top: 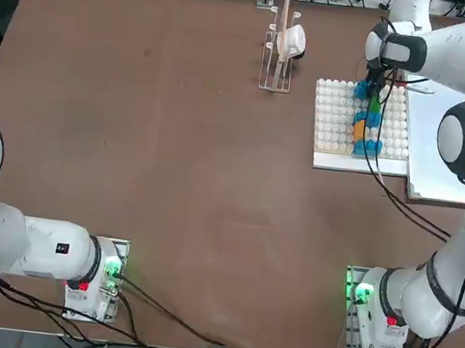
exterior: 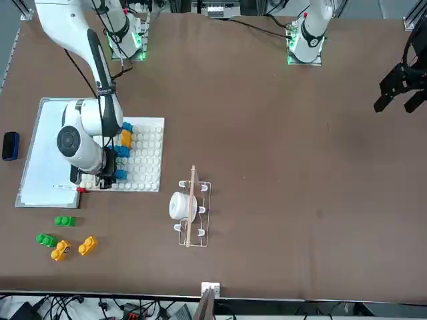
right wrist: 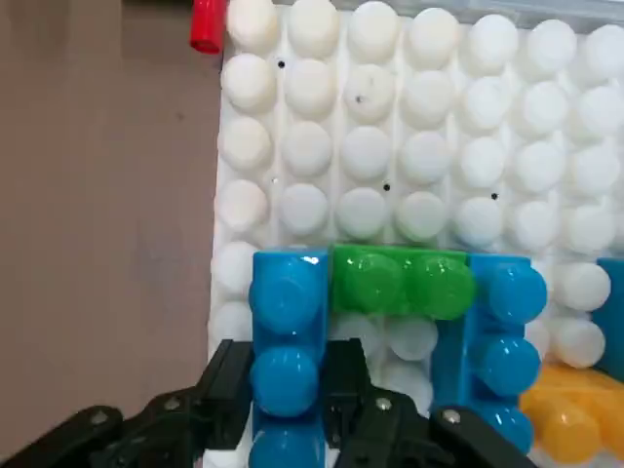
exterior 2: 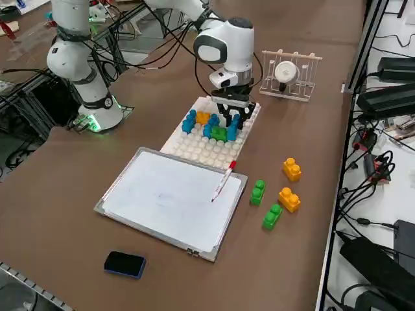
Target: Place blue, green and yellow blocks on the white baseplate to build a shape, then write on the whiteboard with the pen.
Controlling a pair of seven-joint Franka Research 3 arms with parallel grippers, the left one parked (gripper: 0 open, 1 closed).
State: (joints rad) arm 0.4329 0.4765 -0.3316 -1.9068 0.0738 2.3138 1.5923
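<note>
Nearest the baseplate's (right wrist: 322,136) edge, the right gripper (right wrist: 288,409) has its fingers (right wrist: 229,390) closed narrowly on a blue block (right wrist: 286,356) standing on the studs. Touching that block, a green block (right wrist: 402,283) bridges to a second blue block (right wrist: 502,341), with a yellow-orange block (right wrist: 570,414) just beside it. Past the plate lies the whiteboard (exterior 2: 168,197), the pen (exterior 2: 222,181) on the board's edge. Farther out on the worktop (exterior: 280,133), loose green and yellow blocks (exterior 2: 279,194) sit near the board.
</note>
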